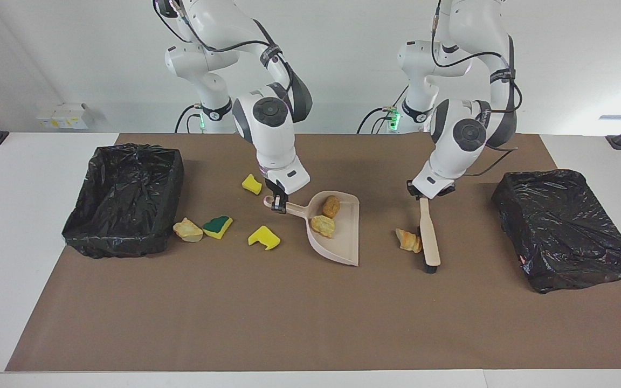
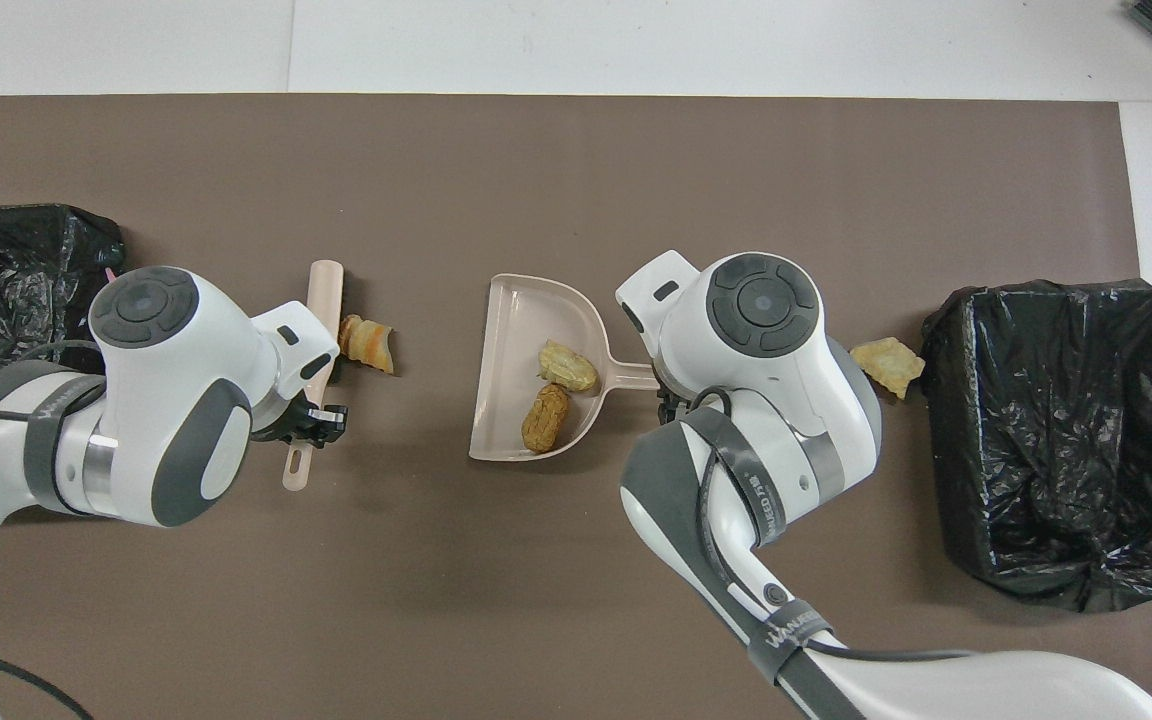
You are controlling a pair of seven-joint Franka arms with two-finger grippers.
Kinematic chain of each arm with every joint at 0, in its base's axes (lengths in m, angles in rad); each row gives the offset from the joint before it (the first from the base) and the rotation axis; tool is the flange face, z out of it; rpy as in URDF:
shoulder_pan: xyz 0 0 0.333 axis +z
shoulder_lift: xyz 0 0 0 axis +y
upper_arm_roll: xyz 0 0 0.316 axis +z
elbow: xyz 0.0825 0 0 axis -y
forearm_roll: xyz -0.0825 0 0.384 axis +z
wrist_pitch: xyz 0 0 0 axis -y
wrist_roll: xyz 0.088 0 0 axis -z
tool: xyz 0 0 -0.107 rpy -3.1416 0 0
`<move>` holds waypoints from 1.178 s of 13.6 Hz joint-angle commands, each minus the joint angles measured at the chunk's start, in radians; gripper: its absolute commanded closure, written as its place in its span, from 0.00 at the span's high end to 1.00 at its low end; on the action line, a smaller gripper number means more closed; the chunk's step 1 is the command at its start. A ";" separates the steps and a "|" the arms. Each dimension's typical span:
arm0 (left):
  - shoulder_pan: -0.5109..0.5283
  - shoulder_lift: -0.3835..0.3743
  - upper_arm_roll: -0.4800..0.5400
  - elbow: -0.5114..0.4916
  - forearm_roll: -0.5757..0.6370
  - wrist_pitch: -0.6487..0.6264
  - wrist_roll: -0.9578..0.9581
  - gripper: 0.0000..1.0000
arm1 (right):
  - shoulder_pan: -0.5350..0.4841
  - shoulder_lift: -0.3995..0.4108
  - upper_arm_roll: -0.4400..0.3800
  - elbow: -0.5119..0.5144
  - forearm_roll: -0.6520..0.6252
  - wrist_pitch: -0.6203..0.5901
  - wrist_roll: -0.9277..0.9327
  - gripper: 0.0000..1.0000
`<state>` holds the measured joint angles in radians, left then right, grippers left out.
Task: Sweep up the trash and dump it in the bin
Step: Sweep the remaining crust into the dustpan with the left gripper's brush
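Left end effector [image 1: 423, 195] clamped on the brush [image 1: 429, 237], bristles touching a bread scrap [image 1: 408, 240] on the worktop; right end effector [image 1: 278, 203] gripping the dustpan [image 1: 337, 237] handle; best swept low and steadily toward the pan's open lip, pan held flat.

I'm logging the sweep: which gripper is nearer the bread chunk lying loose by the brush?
Left. The left gripper holds the brush touching that chunk; the right gripper holds the dustpan handle.

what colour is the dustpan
Pale beige-pink dustpan; clearest in the facing view.
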<state>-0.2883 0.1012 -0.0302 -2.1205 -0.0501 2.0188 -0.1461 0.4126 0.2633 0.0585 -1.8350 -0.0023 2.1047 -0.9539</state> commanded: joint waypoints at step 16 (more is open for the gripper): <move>-0.226 -0.089 0.027 0.089 -0.162 -0.047 -0.184 0.00 | -0.055 -0.042 0.006 -0.013 0.155 0.000 -0.083 0.00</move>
<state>-0.5435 0.0544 -0.0012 -2.0654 -0.2498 2.0360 -0.2900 0.3929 0.2547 0.0562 -1.8356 0.0841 2.1046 -0.9754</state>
